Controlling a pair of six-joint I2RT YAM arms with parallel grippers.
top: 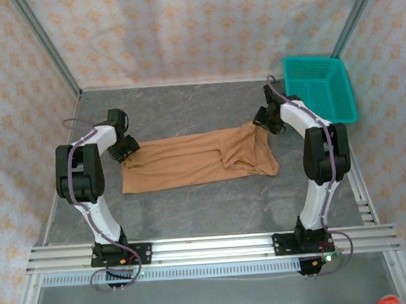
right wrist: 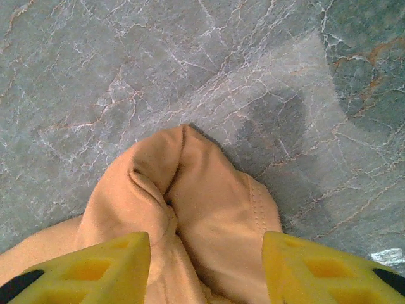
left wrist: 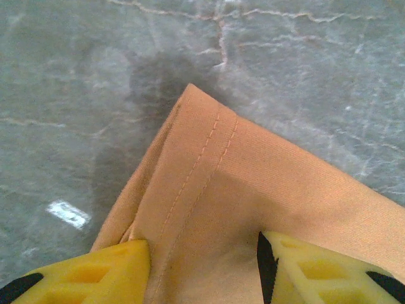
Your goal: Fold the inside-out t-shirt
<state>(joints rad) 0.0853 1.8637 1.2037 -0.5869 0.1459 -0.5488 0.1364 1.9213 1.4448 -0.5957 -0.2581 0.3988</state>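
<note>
The inside-out t-shirt (top: 190,163) lies as a long tan band across the middle of the table, bunched and wrinkled at its right end. My left gripper (top: 127,151) sits low over the band's left end. In the left wrist view its yellow fingers (left wrist: 114,272) stand apart on either side of a hemmed corner (left wrist: 253,183) with double stitching, and the left gripper (left wrist: 202,266) is open. My right gripper (top: 262,123) is at the band's upper right tip. In the right wrist view the right gripper (right wrist: 205,266) is open, straddling a rumpled fold of cloth (right wrist: 209,202).
A teal mesh basket (top: 319,86) stands at the back right, beyond the right arm. The grey marble table (top: 192,208) shows bare in front of and behind the shirt. Patterned walls close the back and sides; an aluminium rail runs along the near edge.
</note>
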